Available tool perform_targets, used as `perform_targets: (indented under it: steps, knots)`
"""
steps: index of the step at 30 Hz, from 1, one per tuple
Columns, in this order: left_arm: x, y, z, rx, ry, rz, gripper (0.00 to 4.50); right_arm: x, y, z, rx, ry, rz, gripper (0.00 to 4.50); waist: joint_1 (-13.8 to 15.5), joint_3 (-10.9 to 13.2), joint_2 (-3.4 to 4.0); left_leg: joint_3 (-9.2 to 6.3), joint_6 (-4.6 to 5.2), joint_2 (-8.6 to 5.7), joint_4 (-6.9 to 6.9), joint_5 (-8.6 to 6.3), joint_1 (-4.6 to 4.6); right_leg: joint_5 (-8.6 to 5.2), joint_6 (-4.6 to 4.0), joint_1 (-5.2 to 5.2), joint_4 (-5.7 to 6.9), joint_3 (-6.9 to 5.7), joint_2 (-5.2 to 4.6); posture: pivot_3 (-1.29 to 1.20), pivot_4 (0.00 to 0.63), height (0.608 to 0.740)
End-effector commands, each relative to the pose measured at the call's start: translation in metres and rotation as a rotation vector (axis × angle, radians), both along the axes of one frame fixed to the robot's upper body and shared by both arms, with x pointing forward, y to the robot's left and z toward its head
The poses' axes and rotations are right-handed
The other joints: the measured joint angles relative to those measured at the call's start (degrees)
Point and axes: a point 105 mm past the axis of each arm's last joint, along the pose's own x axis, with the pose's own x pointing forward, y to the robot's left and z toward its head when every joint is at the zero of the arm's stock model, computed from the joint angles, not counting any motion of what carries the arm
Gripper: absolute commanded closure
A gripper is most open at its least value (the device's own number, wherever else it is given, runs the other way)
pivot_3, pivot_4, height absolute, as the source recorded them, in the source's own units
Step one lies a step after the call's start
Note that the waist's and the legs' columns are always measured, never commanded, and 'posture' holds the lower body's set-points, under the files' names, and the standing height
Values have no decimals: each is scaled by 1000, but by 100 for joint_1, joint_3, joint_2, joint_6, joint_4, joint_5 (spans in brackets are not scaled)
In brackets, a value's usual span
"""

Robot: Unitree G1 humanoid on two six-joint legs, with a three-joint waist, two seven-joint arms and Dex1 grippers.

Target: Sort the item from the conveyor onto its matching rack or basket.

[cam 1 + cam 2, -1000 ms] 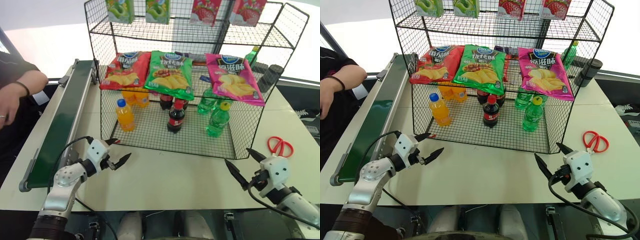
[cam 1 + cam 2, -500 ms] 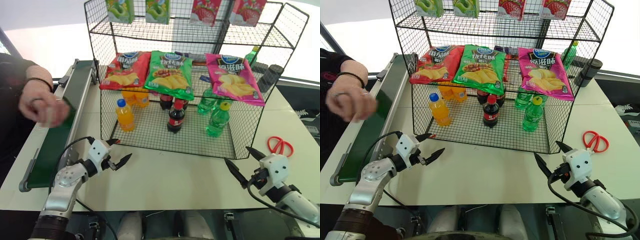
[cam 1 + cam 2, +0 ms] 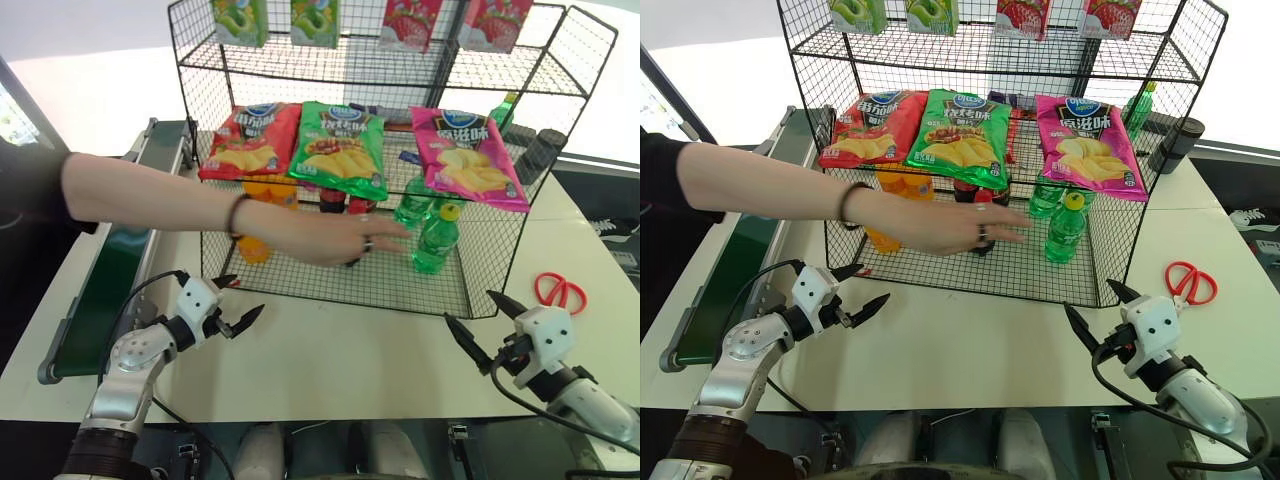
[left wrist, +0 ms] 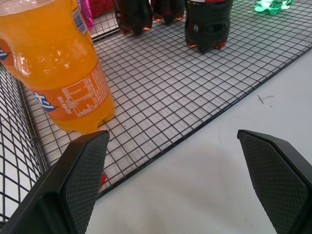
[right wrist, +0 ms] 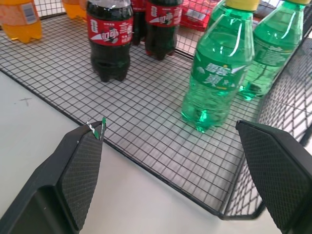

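Both end effectors are held idle and open while a person's arm is reached into the rack.

The left end effector is held just short of the rack's front edge with its jaws apart and empty, the orange bottle standing just beyond it inside the mesh; it is judged to be kept back because nothing waits on the conveyor beside it. The right end effector is likewise spread and empty, above the counter near the rack's front corner, with the red scissors lying off to its outer side. The green bottle stands upright in the basket tier straight ahead of the right end effector, a second one behind it, so the item is judged to be already among its kind. The person's hand is stretched across the basket toward these bottles, and no move into the rack appears safe meanwhile.
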Motion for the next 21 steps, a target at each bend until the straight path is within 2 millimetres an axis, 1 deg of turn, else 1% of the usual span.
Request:
perform_targets:
  steps: [1,13,21]
  knots:
    - [3,1,13,-9,-55,0,0,1,-1,9,-19,-43,2,52,2,0,0,0,0,0,0,0,0,0,0,0,0,0,0,0,150,740]
    - [8,-4,15,-19,-63,-17,0,3,0,9,-23,-53,2,52,0,0,0,0,0,-1,0,0,0,1,1,0,0,0,4,0,150,740]
    - [6,-5,15,-45,-47,-20,0,4,2,6,-22,-51,9,52,1,0,0,0,0,0,0,0,0,1,1,1,0,0,4,0,150,740]
